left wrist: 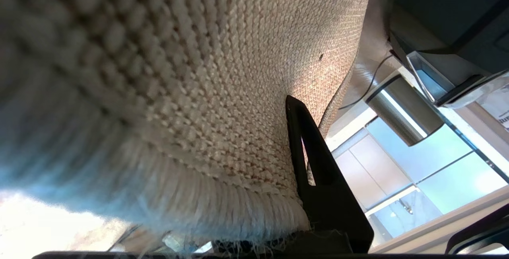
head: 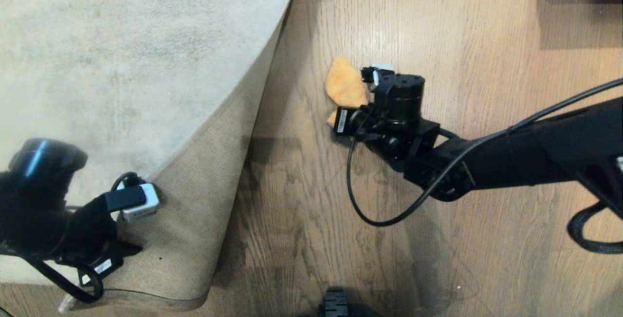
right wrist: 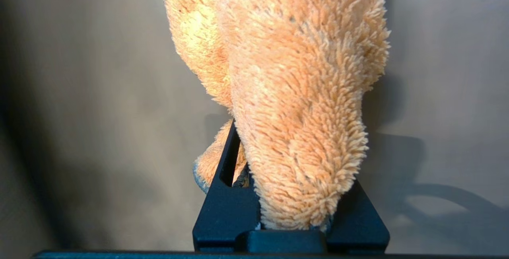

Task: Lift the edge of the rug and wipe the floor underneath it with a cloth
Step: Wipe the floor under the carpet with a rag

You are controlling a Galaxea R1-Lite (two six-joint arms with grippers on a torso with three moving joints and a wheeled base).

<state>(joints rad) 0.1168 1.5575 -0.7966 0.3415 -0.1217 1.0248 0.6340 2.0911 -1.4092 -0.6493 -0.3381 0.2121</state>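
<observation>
The pale rug (head: 121, 39) covers the left of the head view. Its edge (head: 204, 185) is turned up and back, showing the tan woven backing. My left gripper (head: 109, 258) is shut on that edge at the lower left. In the left wrist view the backing (left wrist: 199, 92) and its frayed border (left wrist: 206, 203) press against one black finger (left wrist: 318, 179); the other finger is hidden. On the wood floor (head: 438, 29), my right gripper (head: 357, 107) is shut on the orange-tan cloth (head: 345, 85). The fluffy cloth (right wrist: 294, 92) fills the space between the fingers (right wrist: 222, 203).
Bare planks (head: 292, 171) lie between the folded rug and the cloth. A dark piece of furniture (head: 579, 0) stands at the top right. The right arm's cable (head: 370, 205) loops low over the floor. Part of my base (head: 336, 305) shows at the bottom edge.
</observation>
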